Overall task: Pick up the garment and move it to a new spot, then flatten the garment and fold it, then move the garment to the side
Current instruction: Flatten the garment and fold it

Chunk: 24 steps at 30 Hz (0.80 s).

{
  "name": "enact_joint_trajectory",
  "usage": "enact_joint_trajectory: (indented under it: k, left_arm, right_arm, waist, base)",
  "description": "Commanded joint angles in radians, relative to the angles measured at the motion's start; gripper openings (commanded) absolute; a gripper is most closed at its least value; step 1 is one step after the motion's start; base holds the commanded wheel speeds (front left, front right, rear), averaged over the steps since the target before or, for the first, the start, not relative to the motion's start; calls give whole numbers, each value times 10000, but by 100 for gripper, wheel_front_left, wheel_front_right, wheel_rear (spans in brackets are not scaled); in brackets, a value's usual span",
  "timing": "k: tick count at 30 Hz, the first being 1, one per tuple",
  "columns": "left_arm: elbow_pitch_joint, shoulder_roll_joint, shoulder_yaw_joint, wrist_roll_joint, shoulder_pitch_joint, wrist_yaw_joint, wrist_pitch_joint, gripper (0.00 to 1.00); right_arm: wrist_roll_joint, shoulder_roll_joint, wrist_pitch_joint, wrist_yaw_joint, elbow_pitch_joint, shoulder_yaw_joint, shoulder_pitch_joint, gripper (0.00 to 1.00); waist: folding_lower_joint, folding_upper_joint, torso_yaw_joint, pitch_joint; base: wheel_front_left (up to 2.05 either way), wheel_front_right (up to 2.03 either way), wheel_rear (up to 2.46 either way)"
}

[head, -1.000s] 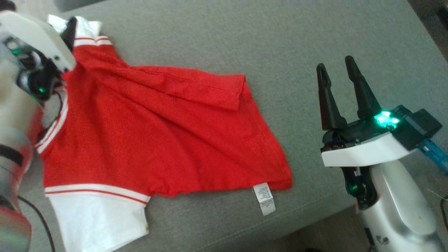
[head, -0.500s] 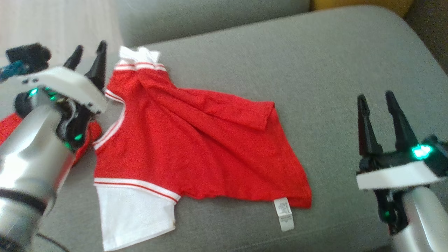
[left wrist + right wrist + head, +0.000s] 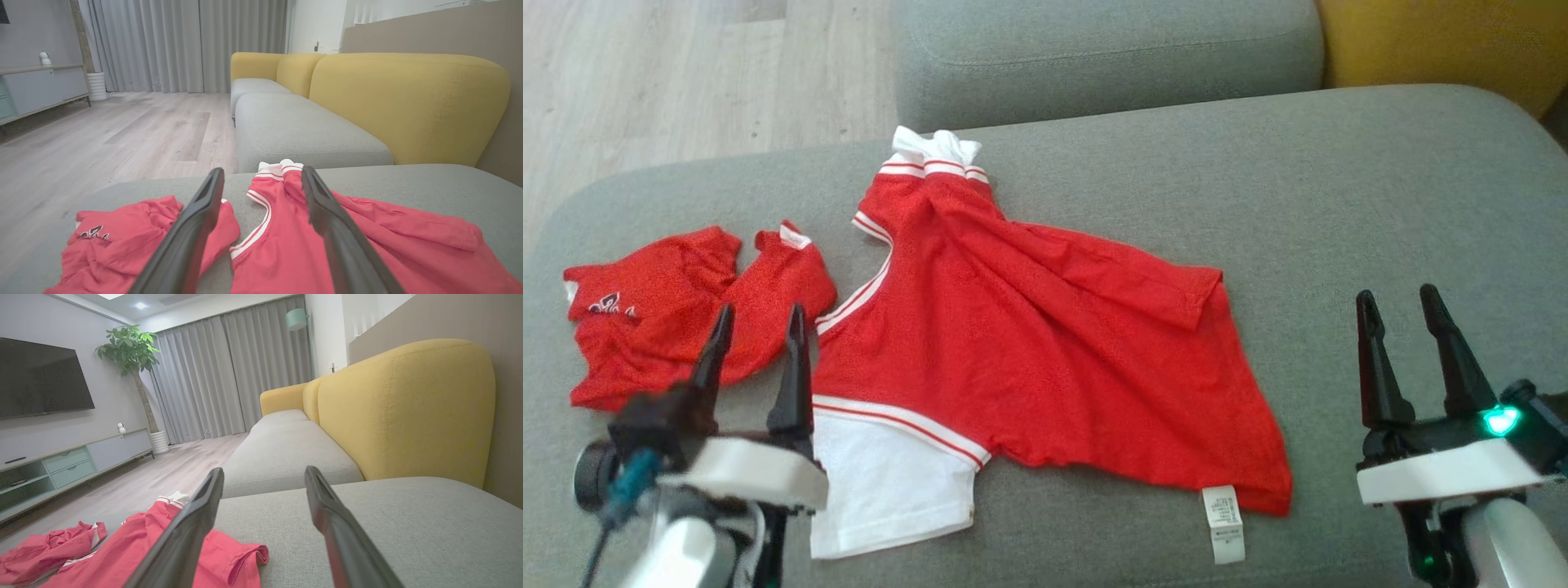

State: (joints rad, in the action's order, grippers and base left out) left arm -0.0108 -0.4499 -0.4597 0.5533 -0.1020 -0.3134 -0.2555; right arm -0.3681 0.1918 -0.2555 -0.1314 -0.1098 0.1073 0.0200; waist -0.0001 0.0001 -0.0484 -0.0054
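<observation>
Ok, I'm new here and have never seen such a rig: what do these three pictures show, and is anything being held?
This is a two-armed robot facing a grey sofa seat. The overhead picture comes from a camera on its head; the two dark forks at the bottom are its left gripper and right gripper. The other two pictures come from a camera on each wrist, looking out along that gripper's fingers. On the seat lies a red and white shirt, spread out but creased, and beside it, on the robot's left, a smaller crumpled red garment. Both grippers are open and hold nothing.
</observation>
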Motion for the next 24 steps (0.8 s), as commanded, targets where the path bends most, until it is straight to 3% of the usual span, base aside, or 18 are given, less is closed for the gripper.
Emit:
enact_joint_trajectory:
  k: [1,9,19,21,24]
  left_arm:
    - [576,-6,771,-469,-269,-151,-61,100]
    - [681,1058,1448,-1672,851,-63,-62,100]
    - [123,1981,2327,-2272,982,937,-62,100]
    - [-191,2030,2332,-2169,1100,1041,7,100]
    - [-491,1984,2250,-1803,1262,1102,1060,100]
  right_arm:
    - [136,95,-63,7,327,120,120,100]
    - [663,13,-63,7,314,14,-38,100]
    - [732,23,-48,7,-55,190,79,100]
    - [584,128,435,7,-334,279,72,100]
    - [324,384,1673,7,-535,374,3,100]
  waist:
    - [1,-1,66,18]
    - [1,-1,144,90]
    - [1,-1,36,87]
    - [1,-1,7,50]
    - [1,-1,19,7]
  base:
    - [0,0,0]
    - [0,0,0]
    - [0,0,0]
    - [0,0,0]
    - [0,0,0]
